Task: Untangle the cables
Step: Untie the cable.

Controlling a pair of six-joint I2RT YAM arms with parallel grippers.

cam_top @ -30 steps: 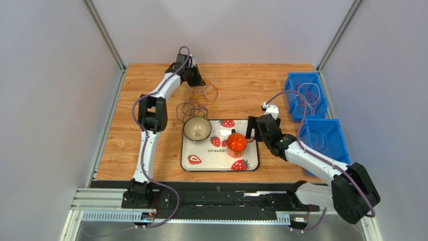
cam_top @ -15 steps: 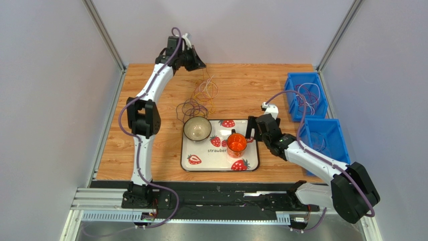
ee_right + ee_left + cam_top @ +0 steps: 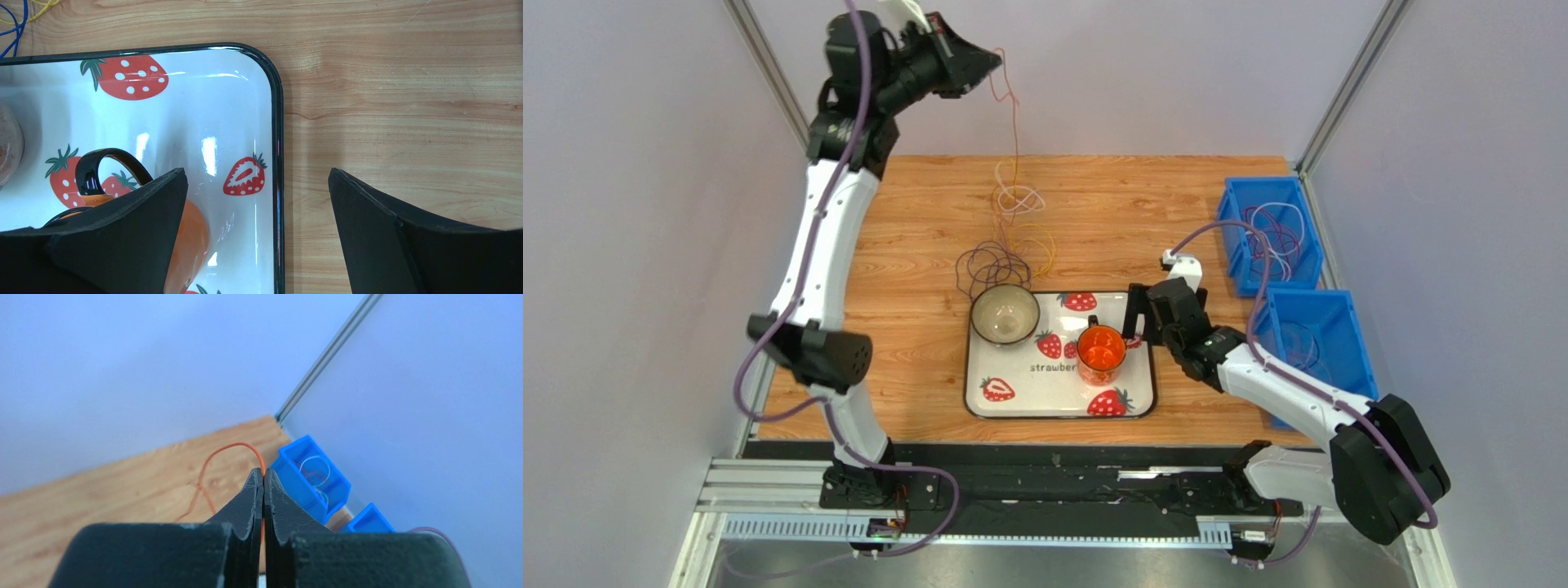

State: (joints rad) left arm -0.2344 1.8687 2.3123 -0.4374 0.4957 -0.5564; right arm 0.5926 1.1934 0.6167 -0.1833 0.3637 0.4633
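Left claw (image 3: 993, 59) (image 3: 264, 475): high above the far side of the counter (image 3: 891, 233), a little left of the middle; fingers pressed together, pinching the orange strand.
Orange strand (image 3: 1016, 123) (image 3: 228, 447): thin wire arching out from between the closed fingertips, then hanging in a near-vertical line toward the far middle of the counter; lower end lost among the other loops, the joint too fine to tell.
Cables (image 3: 1004, 251): loose tangle of purple, orange, yellow and pinkish loops on the wood, just beyond the bowl and the tray's far left corner; pale loops directly beneath the hanging strand, dark purple loops nearest the bowl.
Right claw (image 3: 1140, 316) (image 3: 256, 176): low at the tray's right edge; fingers spread wide, gripping nothing; one finger over the tray just right of the orange cup, the other over bare wood, the tray rim between them.
Tray (image 3: 970, 390) (image 3: 277, 122): white, dark-rimmed, printed with strawberries; at the near middle of the counter.
Bowl (image 3: 1004, 314): pale, upright, on the tray's far left corner.
Orange cup (image 3: 1101, 349) (image 3: 194, 237): translucent, with a dark handle; on the tray, right of the bowl and apart from it.
Far bin (image 3: 1231, 245) (image 3: 307, 471): blue, at the counter's right edge; several thin loops lying inside.
Near bin (image 3: 1333, 328): blue, just in front of the far bin, partly behind the right arm.
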